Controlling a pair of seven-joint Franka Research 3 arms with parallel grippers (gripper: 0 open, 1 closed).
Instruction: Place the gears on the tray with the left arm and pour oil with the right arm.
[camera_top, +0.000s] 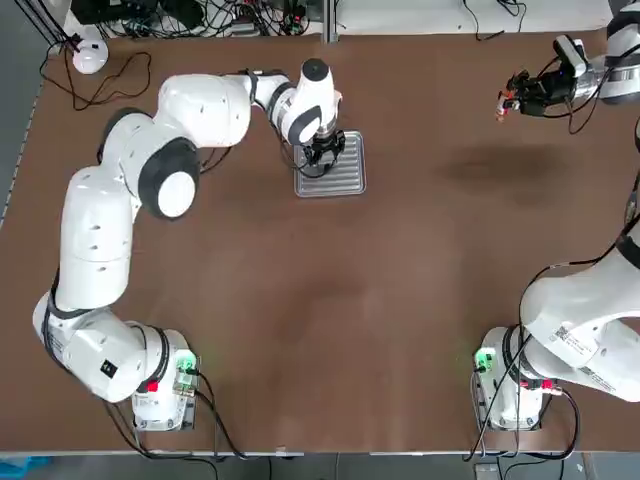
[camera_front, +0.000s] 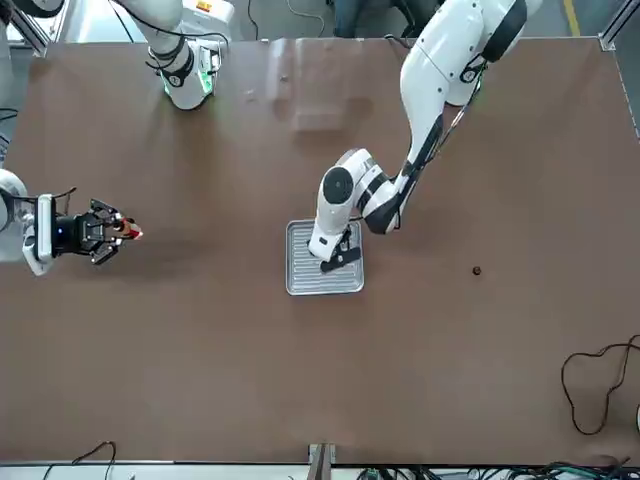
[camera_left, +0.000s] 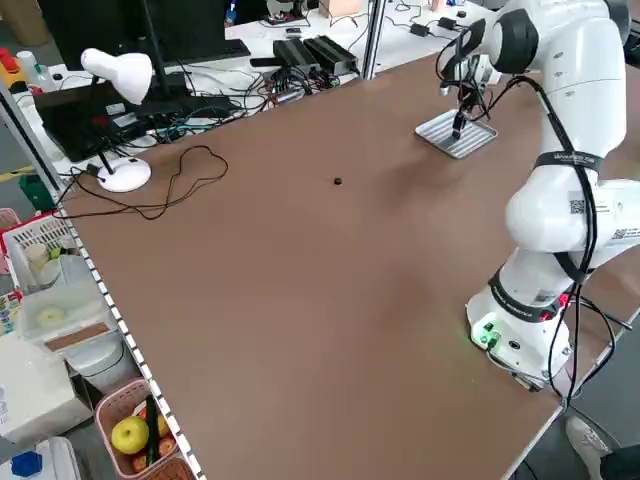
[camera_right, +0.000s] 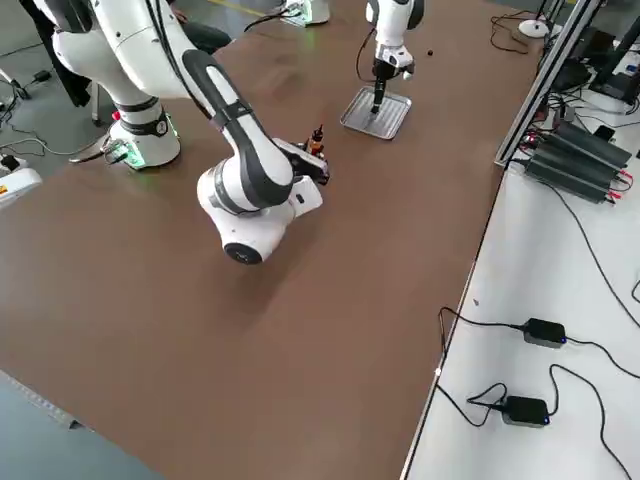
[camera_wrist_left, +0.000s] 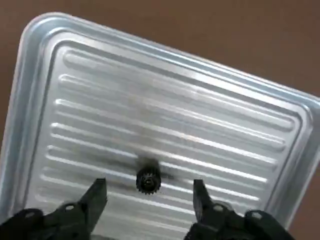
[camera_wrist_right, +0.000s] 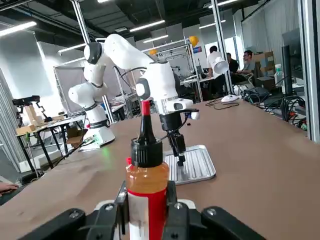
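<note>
Left gripper (camera_wrist_left: 147, 200) is right down over the tray (camera_top: 345, 182), jaws spread apart, and between the fingertips (camera_wrist_left: 97, 192) one small dark gear (camera_wrist_left: 148, 180) lies on the ribbed metal, clear of both fingers. The left arm (camera_top: 200, 115) reaches across from its own side of the table (camera_top: 300, 320) to get there. The tray sits flat near the middle of the table, and seen from the front the gripper hangs over the tray's middle. The second gear (camera_front: 477, 269) is off the tray, alone on the brown surface, well out on the left arm's side. On the other side of the tray, well apart from it, the right gripper (camera_wrist_right: 145, 210) is clamped on the oil (camera_wrist_right: 146, 185), a small bottle held upright with its dark cap and red tip on top, the right arm (camera_right: 230, 150) holding it above the table.
</note>
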